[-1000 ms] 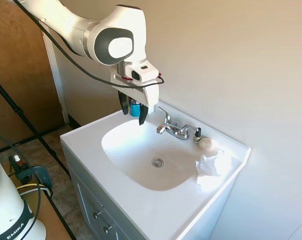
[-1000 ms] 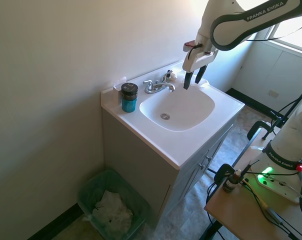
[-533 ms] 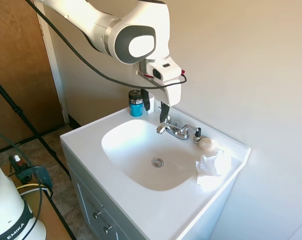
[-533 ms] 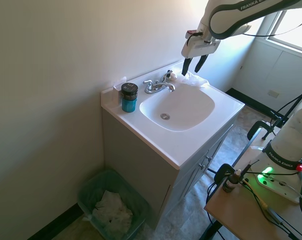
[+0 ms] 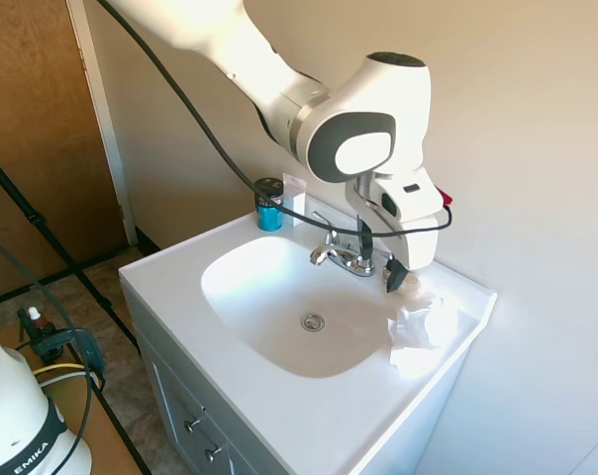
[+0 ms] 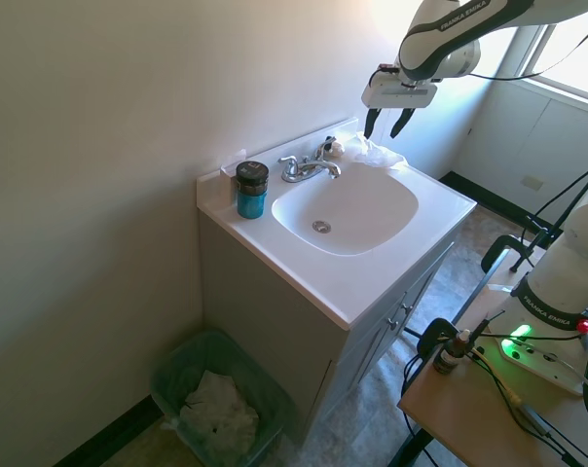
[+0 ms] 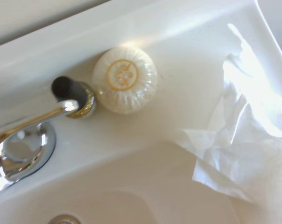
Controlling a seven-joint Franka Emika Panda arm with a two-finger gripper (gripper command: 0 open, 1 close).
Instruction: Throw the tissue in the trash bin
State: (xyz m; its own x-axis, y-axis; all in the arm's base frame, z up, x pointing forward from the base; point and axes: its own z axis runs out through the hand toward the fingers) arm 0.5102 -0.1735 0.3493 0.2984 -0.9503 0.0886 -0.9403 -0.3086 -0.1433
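The tissue is a crumpled white sheet lying on the sink counter's right corner, beside the basin; it also shows in the second exterior view and the wrist view. My gripper hangs open and empty above the faucet's end and the round soap, a short way from the tissue and above it. The trash bin is a green mesh basket on the floor beside the vanity, with crumpled white paper inside.
A chrome faucet stands at the back of the white basin. A round wrapped soap lies beside the faucet handle. A blue jar with a dark lid sits at the counter's far corner. The wall runs close behind.
The arm has swung across from above the basin past the faucet to above the soap, closer to the tissue. The fingers stayed open.
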